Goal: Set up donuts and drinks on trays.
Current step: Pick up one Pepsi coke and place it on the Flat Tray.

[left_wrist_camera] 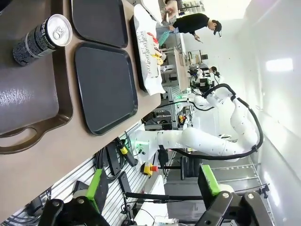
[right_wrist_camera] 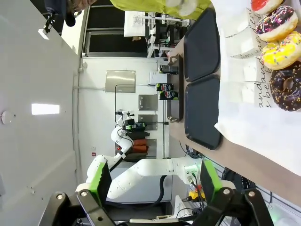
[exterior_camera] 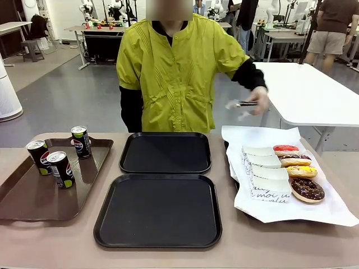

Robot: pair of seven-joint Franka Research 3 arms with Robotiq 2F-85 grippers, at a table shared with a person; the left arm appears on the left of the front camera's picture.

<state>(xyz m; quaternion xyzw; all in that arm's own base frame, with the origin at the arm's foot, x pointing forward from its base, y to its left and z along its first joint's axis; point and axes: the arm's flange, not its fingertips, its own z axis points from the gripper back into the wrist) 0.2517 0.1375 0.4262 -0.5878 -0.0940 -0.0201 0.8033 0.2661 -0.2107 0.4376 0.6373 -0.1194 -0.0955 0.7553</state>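
Observation:
Two black trays lie mid-table, one far and one near, both bare. Three drinks stand on a brown tray at the left. Several donuts beside white sleeves lie in a row on white paper at the right. My left gripper is open, off the table's near side, with one can and the near tray ahead of it. My right gripper is open too, back from the table edge, with the donuts ahead. Neither holds anything.
A person in a yellow-green top stands at the far side, holding tongs above the table's far right corner. The white paper under the donuts reaches near the right edge. A white table stands behind at the right.

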